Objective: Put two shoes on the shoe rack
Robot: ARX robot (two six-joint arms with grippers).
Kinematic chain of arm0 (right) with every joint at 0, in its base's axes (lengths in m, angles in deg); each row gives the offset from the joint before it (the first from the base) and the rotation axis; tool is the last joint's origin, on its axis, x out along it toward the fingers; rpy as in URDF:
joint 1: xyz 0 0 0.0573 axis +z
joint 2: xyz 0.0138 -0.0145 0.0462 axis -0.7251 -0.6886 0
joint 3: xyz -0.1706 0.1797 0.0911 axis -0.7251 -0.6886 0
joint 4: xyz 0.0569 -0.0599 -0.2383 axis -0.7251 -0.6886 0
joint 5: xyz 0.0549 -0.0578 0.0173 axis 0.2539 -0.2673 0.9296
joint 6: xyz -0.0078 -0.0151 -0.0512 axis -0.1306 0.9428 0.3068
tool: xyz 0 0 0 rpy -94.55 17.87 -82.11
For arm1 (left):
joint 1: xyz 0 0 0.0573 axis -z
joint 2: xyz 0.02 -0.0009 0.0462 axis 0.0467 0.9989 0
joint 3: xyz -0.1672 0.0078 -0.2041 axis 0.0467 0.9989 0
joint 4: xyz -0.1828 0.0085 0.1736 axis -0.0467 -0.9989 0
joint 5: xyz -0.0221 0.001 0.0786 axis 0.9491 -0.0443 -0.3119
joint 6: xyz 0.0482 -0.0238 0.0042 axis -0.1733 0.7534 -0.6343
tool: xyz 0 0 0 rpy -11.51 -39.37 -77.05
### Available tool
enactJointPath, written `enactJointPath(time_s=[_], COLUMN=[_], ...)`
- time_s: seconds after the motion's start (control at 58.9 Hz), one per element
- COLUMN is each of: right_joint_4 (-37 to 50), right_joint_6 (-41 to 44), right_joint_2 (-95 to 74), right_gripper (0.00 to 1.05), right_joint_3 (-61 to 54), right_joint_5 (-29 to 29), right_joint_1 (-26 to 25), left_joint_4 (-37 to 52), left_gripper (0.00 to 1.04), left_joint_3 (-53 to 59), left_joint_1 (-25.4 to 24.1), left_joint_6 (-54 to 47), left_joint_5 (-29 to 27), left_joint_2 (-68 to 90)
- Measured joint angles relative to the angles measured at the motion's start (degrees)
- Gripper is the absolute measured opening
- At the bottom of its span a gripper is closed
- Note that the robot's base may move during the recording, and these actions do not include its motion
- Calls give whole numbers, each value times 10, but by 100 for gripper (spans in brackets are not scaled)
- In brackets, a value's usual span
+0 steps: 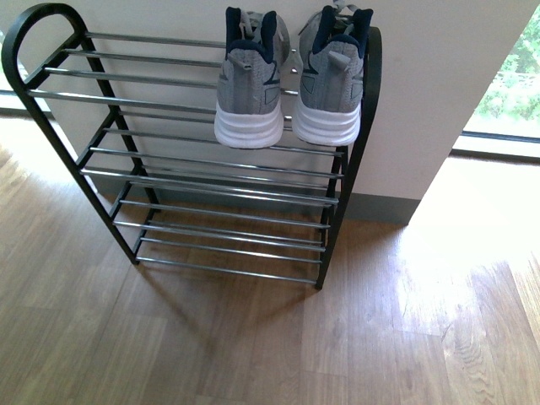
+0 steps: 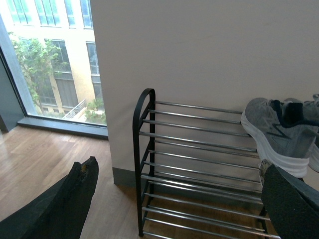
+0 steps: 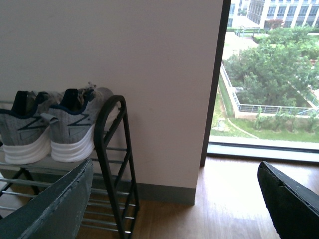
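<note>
Both shoes are up on the shoe rack (image 1: 350, 169). The inner grey sneaker (image 1: 249, 80) and the outer grey sneaker (image 1: 332, 80) sit side by side on the top row of silver rods, at the end of the rack on the robot's right. They are close together but not touching. Their white heels point at the robot and their toes point at the wall (image 1: 439, 84).

The left gripper (image 2: 182, 204) has its jaws wide open and holds nothing. The right gripper (image 3: 174, 209) is the same: jaws wide open, nothing in them. Both hang in the air, away from the rack. No arm shows in the front view.

So the job looks done. I think the only thing left is to move the arms away with care. The heels seem to stick out a little past the front rod. A bump could tip a shoe down onto the wooden floor (image 1: 253, 354). It would be best to pull each arm straight away from the rack, slowly, and not swing across the shoes. The right arm looks nearer the sneakers, so it needs the most care.
</note>
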Motion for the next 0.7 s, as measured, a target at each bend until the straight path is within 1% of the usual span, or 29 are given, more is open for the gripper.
enactJointPath(time_s=[0.696], right_joint_4=[0], right_joint_6=[0], right_joint_2=[0], right_gripper=[96], right_joint_3=[0], right_joint_5=[1], right_joint_1=[0], left_joint_4=[0], left_gripper=[95], left_joint_3=[0], left_joint_1=[0], left_joint_6=[0], left_joint_5=[0], left_joint_2=[0])
